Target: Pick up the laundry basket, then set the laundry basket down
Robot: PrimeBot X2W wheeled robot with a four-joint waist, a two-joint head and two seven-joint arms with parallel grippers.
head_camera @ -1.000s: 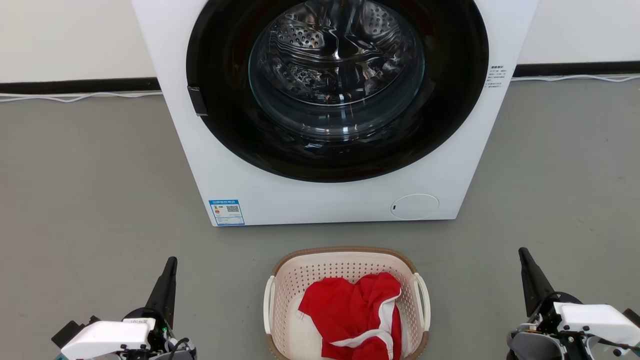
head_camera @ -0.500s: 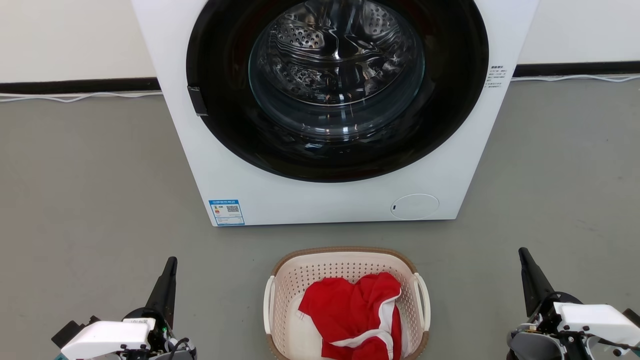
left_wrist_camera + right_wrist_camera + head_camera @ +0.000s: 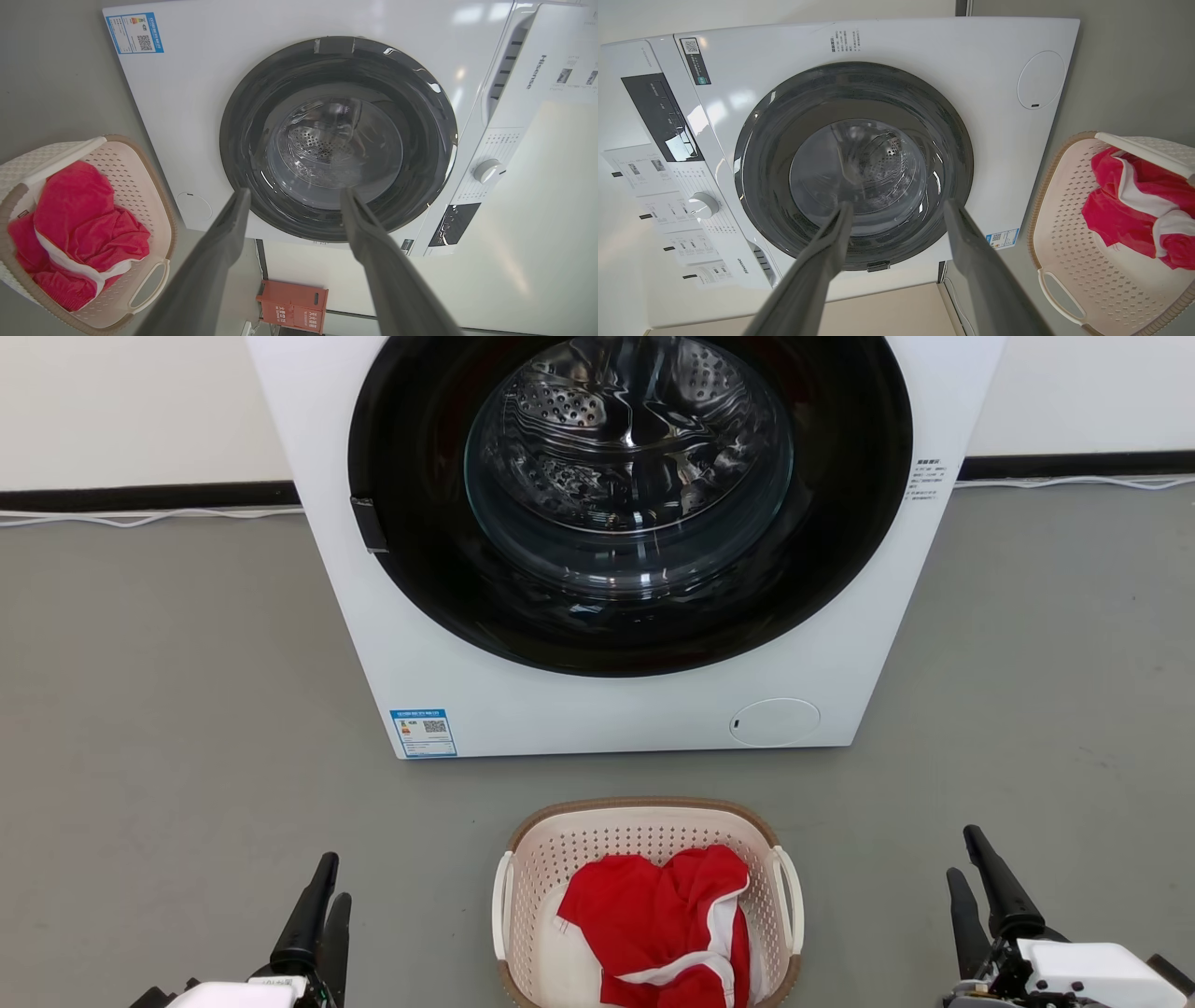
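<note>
Laundry basket (image 3: 607,840) sits upright on the grey floor (image 3: 187,709), centre-bottom of my head cam. It's just in front of the washer (image 3: 597,709), w/ a strip of bare floor between them. Its near end is cut off by the frame edge. Brown rim on top, a white loop handle on each side. Inside lies a crumpled red garment (image 3: 653,915) w/ white trim, prob. a shirt, but too bunched up for me to tell.

Left end effector (image 3: 336,877) is at lower left, well apart from the basket. Its fingers are spread w/ nothing between them. Right end effector (image 3: 962,852) mirrors it at lower right, also spread and empty, also well clear of the basket.

Both wrist cams look past their parted fingers at the washer's round glass door. The basket shows off to one side in each, touching neither arm.
</note>
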